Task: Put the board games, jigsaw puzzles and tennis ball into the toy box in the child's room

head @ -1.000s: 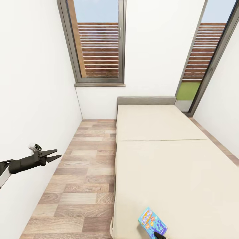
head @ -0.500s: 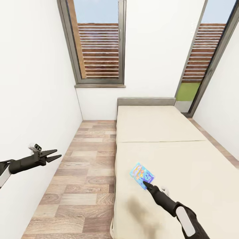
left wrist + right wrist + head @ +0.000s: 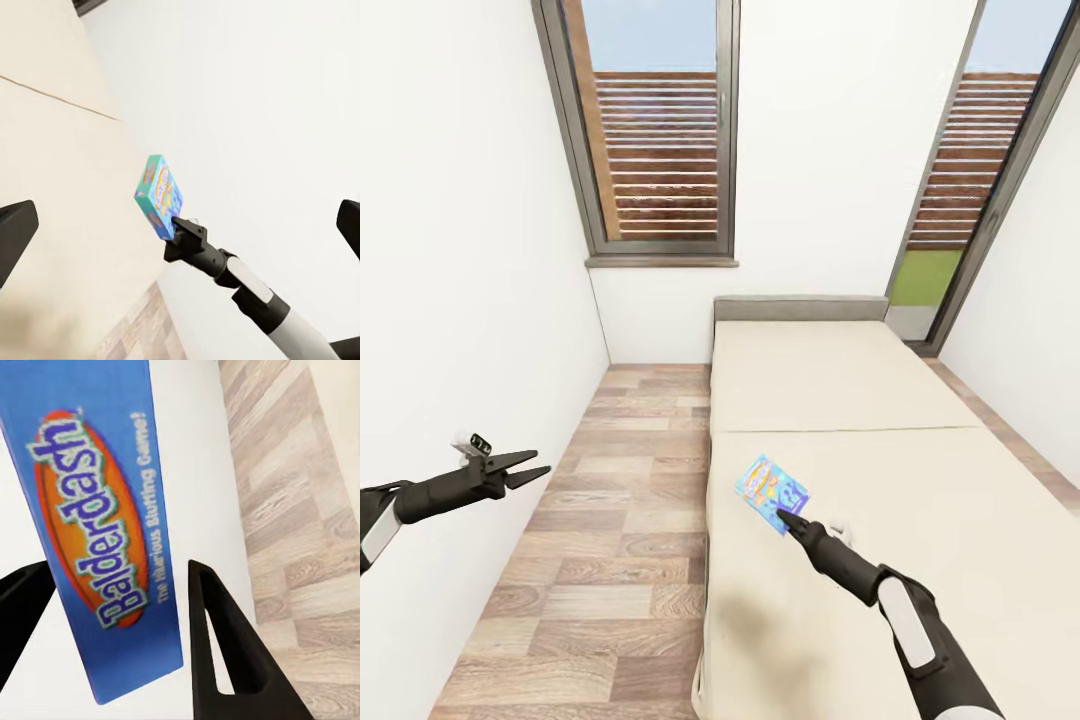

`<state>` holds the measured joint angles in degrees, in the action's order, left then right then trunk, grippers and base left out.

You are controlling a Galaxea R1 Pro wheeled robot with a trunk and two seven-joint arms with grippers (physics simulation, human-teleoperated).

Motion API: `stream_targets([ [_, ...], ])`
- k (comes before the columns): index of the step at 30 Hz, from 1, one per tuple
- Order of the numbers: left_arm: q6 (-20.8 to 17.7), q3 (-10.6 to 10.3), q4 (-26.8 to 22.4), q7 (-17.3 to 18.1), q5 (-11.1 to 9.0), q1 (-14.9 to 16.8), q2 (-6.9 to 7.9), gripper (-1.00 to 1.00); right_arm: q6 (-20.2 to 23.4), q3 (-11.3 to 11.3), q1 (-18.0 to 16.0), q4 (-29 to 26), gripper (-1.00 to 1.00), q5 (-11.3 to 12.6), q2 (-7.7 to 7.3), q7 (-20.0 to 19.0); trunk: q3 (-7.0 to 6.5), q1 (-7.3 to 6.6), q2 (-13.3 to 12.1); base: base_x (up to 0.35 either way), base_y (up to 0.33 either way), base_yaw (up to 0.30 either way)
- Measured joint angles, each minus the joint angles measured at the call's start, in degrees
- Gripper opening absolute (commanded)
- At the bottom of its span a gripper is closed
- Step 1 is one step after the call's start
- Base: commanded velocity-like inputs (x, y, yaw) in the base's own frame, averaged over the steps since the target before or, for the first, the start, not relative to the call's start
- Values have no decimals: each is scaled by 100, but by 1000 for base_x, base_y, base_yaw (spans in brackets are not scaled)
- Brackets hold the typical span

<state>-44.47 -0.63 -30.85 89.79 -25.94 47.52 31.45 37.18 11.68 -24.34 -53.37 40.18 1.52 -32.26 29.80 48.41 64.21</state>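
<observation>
1. I have the blue board game (image 3: 771, 493) pinched by one short end in my right gripper (image 3: 784, 520). The right wrist view shows the "Balderdash" box (image 3: 105, 547) between the two dark fingers (image 3: 217, 652), so I read the jaws as closed narrow on its thin edge.
2. The box is lifted over the cream bed (image 3: 920, 440), near the bed's floor-side edge; the left wrist view shows it clear of the cover, standing off the gripper tip (image 3: 184, 238).
3. Its long axis runs straight out from the jaws, continuing the line of my forearm, pointing away from me toward the headboard (image 3: 800, 305) and slightly to my left. The printed face is turned up toward the head camera.
4. My left gripper (image 3: 530, 468) hangs well apart over the plank floor (image 3: 610, 520), jaws spread and holding nothing. The right arm is the one that matters here.
5. The toy box is not visible, so I judge the next move is a carry, with the base turning to find the table.
</observation>
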Motion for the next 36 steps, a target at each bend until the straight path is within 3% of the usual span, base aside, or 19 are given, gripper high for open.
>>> stream_targets([
  [4, -1, 0, 0, 0, 3, 0, -40, 100, 98, -15, 49, -437, -100, 16, -22, -171, -72, -88, -160, 0, 0, 0],
  [10, -1, -1, 0, 0, -2, 0, -53, 100, 892, 37, 73, -684, -100, 47, -34, -596, -180, -220, -401, 0, 0, 0],
  [15, -1, -3, 0, 0, -3, 0, -53, 100, 931, 60, 58, -694, -100, 14, -35, -839, -269, -330, -602, 0, 0, 0],
  [36, 8, -8, 0, 0, 5, 0, -97, 100, 923, 45, 48, -687, -100, -49, -26, -809, -647, -791, -1445, 0, 0, 0],
])
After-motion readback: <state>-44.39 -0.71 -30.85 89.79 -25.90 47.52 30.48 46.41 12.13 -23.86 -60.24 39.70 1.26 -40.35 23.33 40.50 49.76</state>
